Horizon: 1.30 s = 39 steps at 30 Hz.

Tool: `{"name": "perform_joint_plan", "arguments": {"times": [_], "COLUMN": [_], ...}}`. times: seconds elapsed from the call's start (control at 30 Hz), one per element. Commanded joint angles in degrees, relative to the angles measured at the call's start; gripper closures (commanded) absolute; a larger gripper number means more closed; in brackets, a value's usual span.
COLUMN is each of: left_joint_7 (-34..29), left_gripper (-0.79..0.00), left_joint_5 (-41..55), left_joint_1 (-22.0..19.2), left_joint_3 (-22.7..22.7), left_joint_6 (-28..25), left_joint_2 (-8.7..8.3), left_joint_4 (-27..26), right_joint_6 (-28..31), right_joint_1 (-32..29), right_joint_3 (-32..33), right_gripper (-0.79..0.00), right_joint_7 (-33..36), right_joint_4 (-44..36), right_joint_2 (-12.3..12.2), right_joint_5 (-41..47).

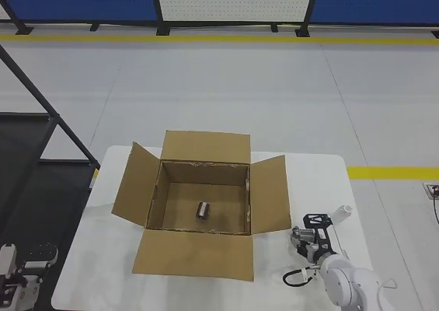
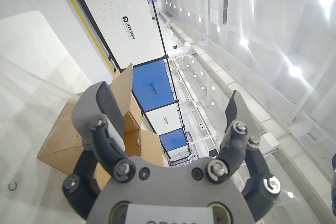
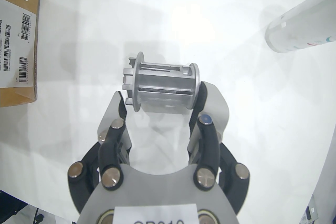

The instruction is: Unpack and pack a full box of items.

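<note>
Broadly, the room is a pale grey floor (image 1: 281, 93) crossed by yellow lines (image 1: 405, 172), with blue and white panels (image 1: 235, 8) along the far side. The left wrist view shows a white ceiling (image 2: 262, 25) dotted with lamps. A black rack (image 1: 17, 179) stands beside the bench's left edge.

The white bench (image 1: 320, 179) carries 1 open cardboard box (image 1: 206, 146) near its middle, all 4 flaps folded outward. The right flap lies between the box's inside and the right hand (image 3: 161, 90), which sits low over the bench's near right part.

The left hand (image 2: 168, 92) points up toward the ceiling, spread wide and holding nothing, with the box well away from it.

A white bottle (image 3: 302, 25) rests on the bench near the right hand, apart from it and toward the right edge.

The right hand is part open. Its fingers (image 3: 202, 93) flank the near end of a grey metal spool (image 3: 162, 78) with 2 flanges, lying on its side outside the box. 1 pad touches a flange, while a sliver of gap shows at the other.

Inside the box, on its floor, lies 1 small dark metal cylinder (image 1: 203, 209), well apart from the walls.
</note>
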<state>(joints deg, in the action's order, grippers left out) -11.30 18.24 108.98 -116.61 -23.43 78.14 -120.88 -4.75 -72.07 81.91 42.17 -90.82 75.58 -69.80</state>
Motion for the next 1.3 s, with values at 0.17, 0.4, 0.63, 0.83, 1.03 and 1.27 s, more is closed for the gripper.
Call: {"name": "perform_joint_plan", "arguments": {"times": [0.17,0.4,0.63,0.83,1.03,1.27], "left_joint_7": [0.0,0.0,0.0,0.0,0.0,0.0], "left_gripper": [-0.785,-0.785,-0.785,-0.785,-0.785,-0.785], "left_joint_5": [0.0,0.0,0.0,0.0,0.0,0.0], "left_joint_1": [0.0,0.0,0.0,0.0,0.0,0.0], "left_joint_3": [0.0,0.0,0.0,0.0,0.0,0.0], "left_joint_6": [0.0,0.0,0.0,0.0,0.0,0.0], "left_joint_2": [0.00,0.00,0.00,0.00,0.00,0.00], "left_joint_4": [0.0,0.0,0.0,0.0,0.0,0.0], "right_joint_6": [-0.7,-0.5,-7.6,-12.8,-15.8,-4.5], "right_joint_1": [-0.5,-4.1,-11.0,-12.6,-6.8,11.6], "right_joint_3": [0.0,1.7,5.0,2.5,-5.8,-19.4], "right_gripper": [0.000,0.000,0.000,0.000,0.000,0.000], "right_joint_7": [-0.1,-2.6,-3.8,-1.5,5.7,12.8], "right_joint_4": [-1.4,-8.2,-23.0,-36.5,-42.0,-32.3], "right_joint_2": [-0.1,-0.4,-0.6,-0.5,0.1,2.1], "right_joint_5": [-0.4,-0.7,-3.3,-13.0,-27.0,-24.1]}}
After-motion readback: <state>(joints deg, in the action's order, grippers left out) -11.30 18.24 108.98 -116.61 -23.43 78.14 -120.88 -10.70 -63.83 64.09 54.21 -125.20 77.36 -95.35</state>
